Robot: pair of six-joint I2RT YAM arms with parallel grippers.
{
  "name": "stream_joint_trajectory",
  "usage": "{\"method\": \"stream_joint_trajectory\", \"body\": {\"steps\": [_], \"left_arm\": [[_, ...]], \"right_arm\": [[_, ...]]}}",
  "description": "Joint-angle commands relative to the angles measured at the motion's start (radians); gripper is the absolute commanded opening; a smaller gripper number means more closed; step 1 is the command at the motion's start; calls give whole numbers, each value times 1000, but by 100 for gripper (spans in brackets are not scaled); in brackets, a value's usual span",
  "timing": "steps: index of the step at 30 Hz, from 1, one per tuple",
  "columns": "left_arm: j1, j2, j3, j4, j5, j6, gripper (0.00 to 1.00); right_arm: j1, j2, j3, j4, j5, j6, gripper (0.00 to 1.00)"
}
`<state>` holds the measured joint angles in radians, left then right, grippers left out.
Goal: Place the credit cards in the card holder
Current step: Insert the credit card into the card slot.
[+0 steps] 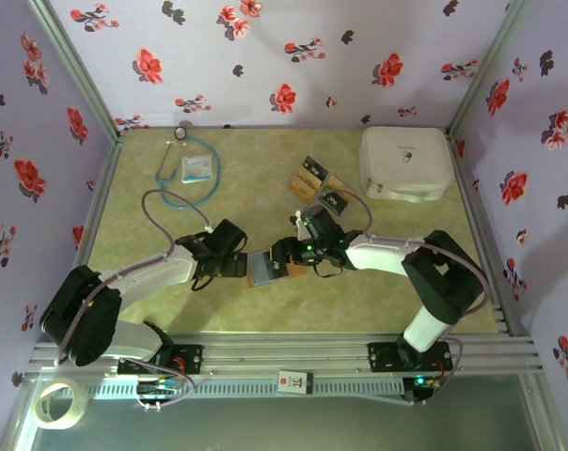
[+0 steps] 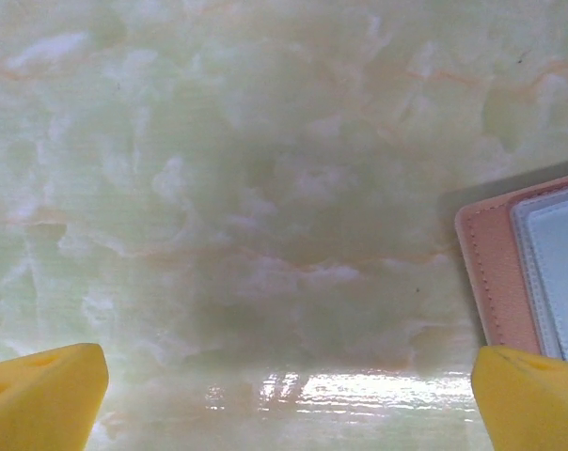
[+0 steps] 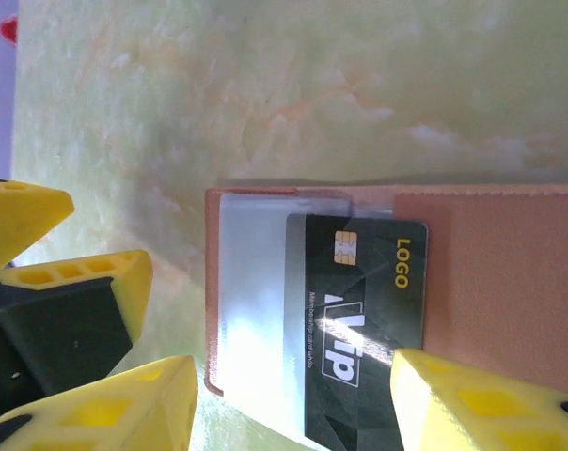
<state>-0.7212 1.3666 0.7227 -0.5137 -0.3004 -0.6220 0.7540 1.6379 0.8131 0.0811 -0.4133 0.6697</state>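
I see the right gripper (image 3: 293,376) with fingers apart over the black card (image 3: 359,310), which lies partly under the clear pocket (image 3: 251,301) of the card holder (image 3: 500,282). One fingertip (image 3: 472,399) hides its lower corner. The left gripper (image 2: 289,376) is spread wide, empty, beside the holder.

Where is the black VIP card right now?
In the right wrist view the black VIP card lies on the open card holder, partly under its clear sleeve, near the middle of the table.

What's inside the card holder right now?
One black card lies in the card holder, partly under its clear pocket, with chip and LOGO showing. Anything beneath the card is covered.
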Motion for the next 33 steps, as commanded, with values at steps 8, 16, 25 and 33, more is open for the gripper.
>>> {"method": "stream_joint_trajectory", "body": {"steps": [8,16,25,33], "left_arm": [[7,58,-5,-29,-2,0,100],[8,110,15,-32,-17,9,100],[7,136,27,-26,-17,14,100],[7,147,32,-20,-18,18,100]], "right_arm": [[16,27,131,-348,257,-147,35],[31,78,172,-358,275,-163,16],[43,126,213,-353,263,-161,13],[54,166,239,-355,254,-159,13]]}}
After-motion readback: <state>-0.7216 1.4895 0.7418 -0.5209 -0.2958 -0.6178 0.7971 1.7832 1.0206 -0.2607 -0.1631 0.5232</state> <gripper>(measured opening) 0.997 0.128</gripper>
